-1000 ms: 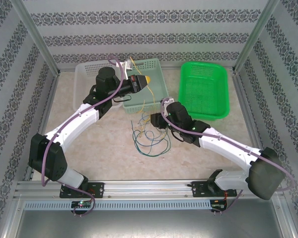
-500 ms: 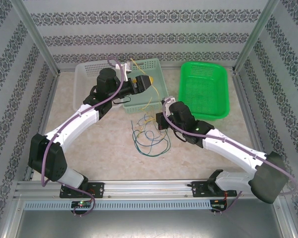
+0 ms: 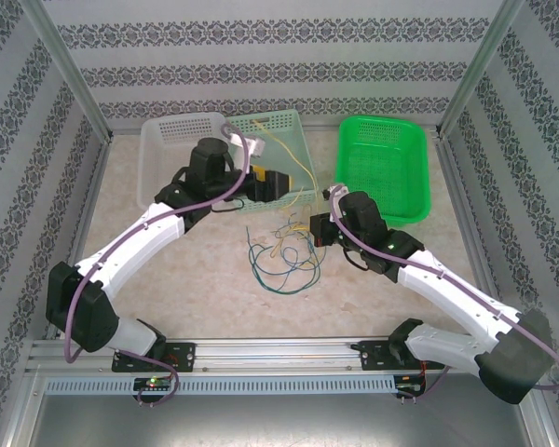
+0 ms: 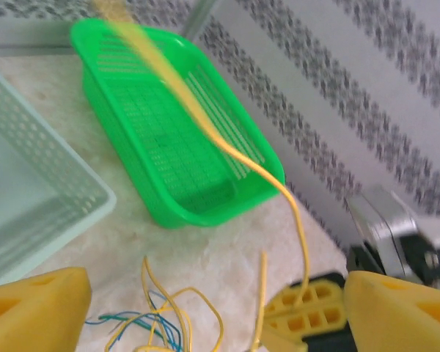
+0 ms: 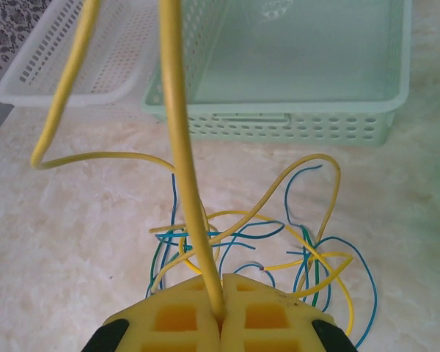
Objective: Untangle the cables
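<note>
Well, thin coloured cables (image 3: 279,263) lie beside the mint plastic basket (image 5: 315,125) (left fingers (image 4: 29,308) apart, right fingers (image 5: 183,317) clamping a yellow cable (image 5: 177,147)).

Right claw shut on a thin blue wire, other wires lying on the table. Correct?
Not blue: right wrist view shows the right claw shut on a thin yellow wire. The other yellow, green and blue wires lie on the pale marbled table.

top cam looks down from behind the arms (image 3: 149,228), both wrist cams sit close, all catching the cables (image 3: 281,253).
</note>
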Available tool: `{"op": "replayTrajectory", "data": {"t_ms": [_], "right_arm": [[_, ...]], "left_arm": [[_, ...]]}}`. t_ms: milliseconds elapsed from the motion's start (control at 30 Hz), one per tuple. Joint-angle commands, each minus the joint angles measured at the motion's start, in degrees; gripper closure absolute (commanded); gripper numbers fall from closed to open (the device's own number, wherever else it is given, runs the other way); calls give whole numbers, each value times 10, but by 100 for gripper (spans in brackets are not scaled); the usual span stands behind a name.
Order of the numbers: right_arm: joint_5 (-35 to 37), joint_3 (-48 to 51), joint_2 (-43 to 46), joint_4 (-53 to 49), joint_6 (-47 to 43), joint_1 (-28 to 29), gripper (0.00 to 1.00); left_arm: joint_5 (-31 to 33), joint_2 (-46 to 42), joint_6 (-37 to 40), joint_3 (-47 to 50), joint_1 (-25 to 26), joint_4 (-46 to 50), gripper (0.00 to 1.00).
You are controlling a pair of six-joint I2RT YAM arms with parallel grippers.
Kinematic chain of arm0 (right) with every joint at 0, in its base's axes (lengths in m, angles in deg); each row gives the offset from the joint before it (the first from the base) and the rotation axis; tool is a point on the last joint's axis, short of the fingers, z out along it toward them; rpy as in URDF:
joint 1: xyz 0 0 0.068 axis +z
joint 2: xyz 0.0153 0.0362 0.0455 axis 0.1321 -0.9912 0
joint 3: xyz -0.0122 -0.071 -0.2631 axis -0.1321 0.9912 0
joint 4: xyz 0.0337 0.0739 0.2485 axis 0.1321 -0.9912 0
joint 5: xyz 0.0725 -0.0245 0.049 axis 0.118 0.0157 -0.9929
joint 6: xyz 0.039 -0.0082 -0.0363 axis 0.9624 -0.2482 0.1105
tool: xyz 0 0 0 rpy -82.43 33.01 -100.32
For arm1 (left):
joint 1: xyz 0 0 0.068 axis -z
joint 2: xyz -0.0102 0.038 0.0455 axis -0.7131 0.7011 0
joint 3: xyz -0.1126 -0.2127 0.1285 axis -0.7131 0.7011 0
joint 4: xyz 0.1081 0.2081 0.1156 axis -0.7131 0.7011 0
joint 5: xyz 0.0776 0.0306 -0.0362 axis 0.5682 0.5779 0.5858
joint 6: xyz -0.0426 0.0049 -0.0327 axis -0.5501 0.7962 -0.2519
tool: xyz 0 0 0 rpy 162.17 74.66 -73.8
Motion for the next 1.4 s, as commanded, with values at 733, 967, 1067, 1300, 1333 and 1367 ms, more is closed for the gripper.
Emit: {"op": "replayTrajectory", "data": {"t_ms": [733,967,1067,1300,1333,1367], "right_arm": [[37,42,36,21,57,-9,100],[96,130,102,137,162,-17,100],[106,158,113,186,198,-19,100],[126,244,127,326,332,-24,100],[131,253,128,339,351,-24,100],[137,263,130,356,368,-24,100]], "left_arm": [[116,33,31,23,60,-1,96],[152,-3,-161,144,41,-209,100],[186,-9,-225,183,40,-283,100],[237,-8,-372,264,39,-432,100],[238,-3,-390,271,39,-449,100],[240,1,-408,280,39,-468,100]]}}
